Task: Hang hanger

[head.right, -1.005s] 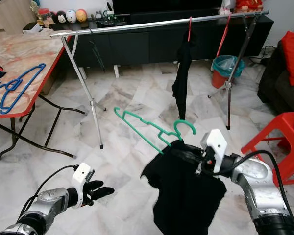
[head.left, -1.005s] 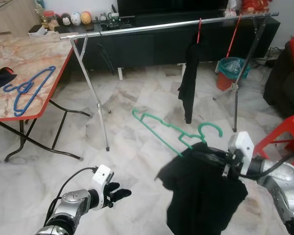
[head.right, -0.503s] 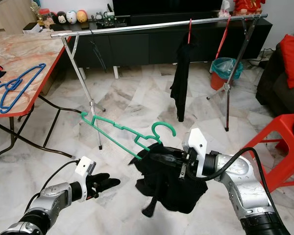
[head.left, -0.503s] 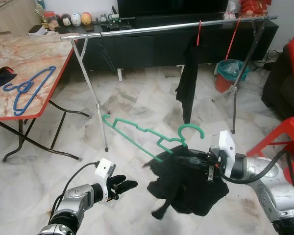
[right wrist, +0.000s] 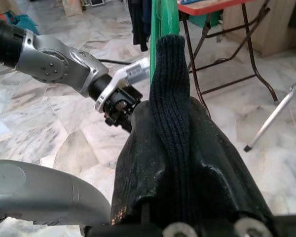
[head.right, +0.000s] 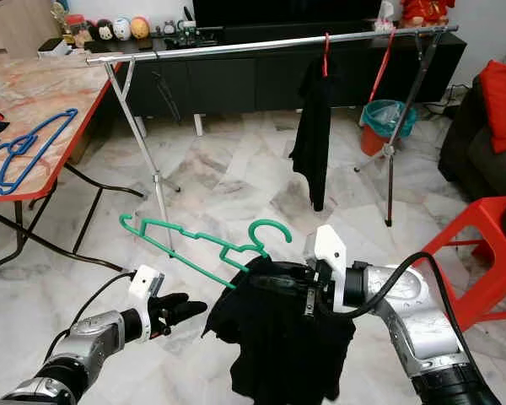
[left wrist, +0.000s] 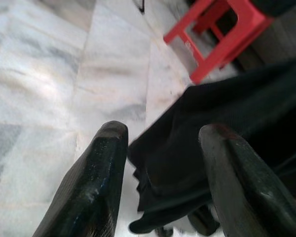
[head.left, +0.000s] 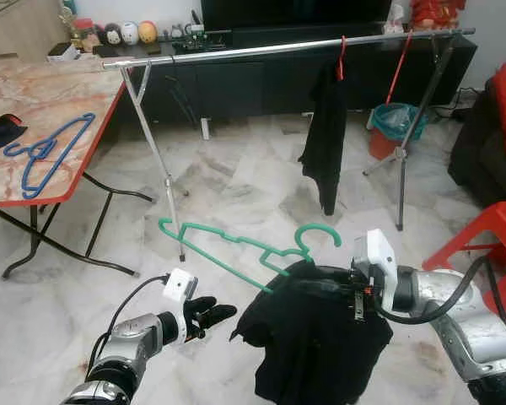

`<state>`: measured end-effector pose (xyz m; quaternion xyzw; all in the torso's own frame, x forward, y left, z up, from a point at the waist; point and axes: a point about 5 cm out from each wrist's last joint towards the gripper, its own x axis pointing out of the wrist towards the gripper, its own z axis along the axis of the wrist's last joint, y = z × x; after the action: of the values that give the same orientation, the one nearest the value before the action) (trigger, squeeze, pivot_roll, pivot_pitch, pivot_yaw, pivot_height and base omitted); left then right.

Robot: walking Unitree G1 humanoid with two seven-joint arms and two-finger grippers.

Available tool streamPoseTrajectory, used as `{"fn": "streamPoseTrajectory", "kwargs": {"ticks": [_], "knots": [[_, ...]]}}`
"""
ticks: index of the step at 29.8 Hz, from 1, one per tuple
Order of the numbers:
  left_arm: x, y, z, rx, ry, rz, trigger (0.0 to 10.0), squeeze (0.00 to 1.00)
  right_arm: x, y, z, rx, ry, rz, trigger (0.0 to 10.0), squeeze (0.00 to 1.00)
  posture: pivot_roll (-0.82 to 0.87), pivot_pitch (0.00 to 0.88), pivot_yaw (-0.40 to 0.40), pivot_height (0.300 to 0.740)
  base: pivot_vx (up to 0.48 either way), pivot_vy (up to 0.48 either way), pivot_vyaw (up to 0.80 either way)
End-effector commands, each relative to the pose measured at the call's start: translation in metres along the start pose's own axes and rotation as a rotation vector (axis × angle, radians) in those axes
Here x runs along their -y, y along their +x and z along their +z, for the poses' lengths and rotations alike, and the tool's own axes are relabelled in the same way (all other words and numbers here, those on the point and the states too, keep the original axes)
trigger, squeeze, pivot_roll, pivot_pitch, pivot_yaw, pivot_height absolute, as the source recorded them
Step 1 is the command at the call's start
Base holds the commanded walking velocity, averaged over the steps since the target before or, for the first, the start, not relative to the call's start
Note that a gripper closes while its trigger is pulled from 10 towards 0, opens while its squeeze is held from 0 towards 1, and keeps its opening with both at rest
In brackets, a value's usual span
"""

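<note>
A green hanger [head.left: 228,245] carries a black garment [head.left: 320,354] that droops low over the floor. My right gripper [head.left: 325,287] is shut on the hanger's neck through the cloth, and the hook stands above it. In the right wrist view the fingers [right wrist: 138,163] pinch a strip of black knit, with the green hanger [right wrist: 160,19] running ahead. My left gripper [head.left: 215,315] is open, low at the front left, just short of the garment's left edge. In its wrist view the garment [left wrist: 227,113] lies beyond the fingers [left wrist: 96,173]. The silver clothes rail [head.left: 253,51] stands behind.
On the rail hang a black garment [head.left: 325,143] on a red hanger and a bare red hanger [head.left: 398,67]. A marble-topped table [head.left: 59,93] at left holds a blue hanger [head.left: 46,152]. A red stool [head.left: 489,236], a sofa and a teal bin [head.left: 394,118] are at right.
My right gripper has carried the hanger and garment leftward toward my left gripper. The garment swung up half a second ago and now hangs down again. My left gripper has edged toward it.
</note>
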<state>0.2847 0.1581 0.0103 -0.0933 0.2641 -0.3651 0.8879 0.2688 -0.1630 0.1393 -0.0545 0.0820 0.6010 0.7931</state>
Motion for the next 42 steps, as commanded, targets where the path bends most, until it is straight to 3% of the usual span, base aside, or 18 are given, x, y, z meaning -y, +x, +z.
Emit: {"fn": "streamPoseTrajectory", "kwargs": {"ticks": [1,7,13,19,24,29,35,37,38,42], "knots": [[-0.001,-0.002,-0.002,-0.034,0.018,-0.013,10.0,0.00,-0.003,0.010,0.021,0.043,-0.076,0.045,10.0,0.00,-0.01,0.000,0.032,0.740,0.000,0.000,0.00],[0.002,-0.001,-0.003,-0.056,0.006,-0.070,10.0,0.00,-0.012,0.017,0.026,0.031,-0.104,0.107,10.0,0.00,-0.01,0.000,0.029,0.740,0.000,0.000,0.00],[0.006,-0.006,-0.008,-0.095,0.083,-0.150,10.0,0.00,-0.011,0.018,0.021,0.008,-0.089,0.108,10.0,0.00,0.00,0.000,0.022,0.740,0.000,0.000,0.00],[-0.002,-0.013,-0.014,-0.168,0.243,-0.072,10.0,0.00,-0.009,0.018,0.018,-0.019,-0.088,0.109,10.0,0.00,0.00,0.000,0.021,0.740,0.000,0.000,0.00],[-0.004,-0.014,-0.009,-0.131,0.253,-0.058,10.0,0.00,-0.008,0.018,0.019,-0.025,-0.090,0.108,10.0,0.00,0.00,0.000,0.018,0.740,0.000,0.000,0.00],[-0.007,-0.017,-0.006,-0.129,0.324,-0.017,10.0,0.00,-0.007,0.018,0.018,-0.035,-0.094,0.114,10.0,0.00,0.01,0.000,0.017,0.740,0.000,0.000,0.00],[-0.010,-0.021,-0.010,-0.169,0.381,-0.013,10.0,0.00,-0.005,0.016,0.014,-0.059,-0.093,0.101,10.0,0.00,0.01,0.000,0.016,0.740,0.000,0.000,0.00],[-0.011,-0.023,-0.011,-0.172,0.364,-0.019,10.0,0.00,-0.003,0.014,0.012,-0.070,-0.096,0.092,10.0,0.00,0.01,0.000,0.016,0.740,0.000,0.000,0.00],[-0.010,-0.024,-0.011,-0.165,0.350,-0.031,10.0,1.00,-0.003,0.014,0.013,-0.067,-0.093,0.091,10.0,0.00,0.01,0.000,0.016,0.740,0.000,0.000,0.00],[-0.008,-0.023,-0.009,-0.147,0.345,-0.057,10.0,1.00,-0.003,0.014,0.013,-0.065,-0.090,0.090,10.0,0.00,0.01,0.000,0.017,0.740,0.000,0.000,0.00]]}}
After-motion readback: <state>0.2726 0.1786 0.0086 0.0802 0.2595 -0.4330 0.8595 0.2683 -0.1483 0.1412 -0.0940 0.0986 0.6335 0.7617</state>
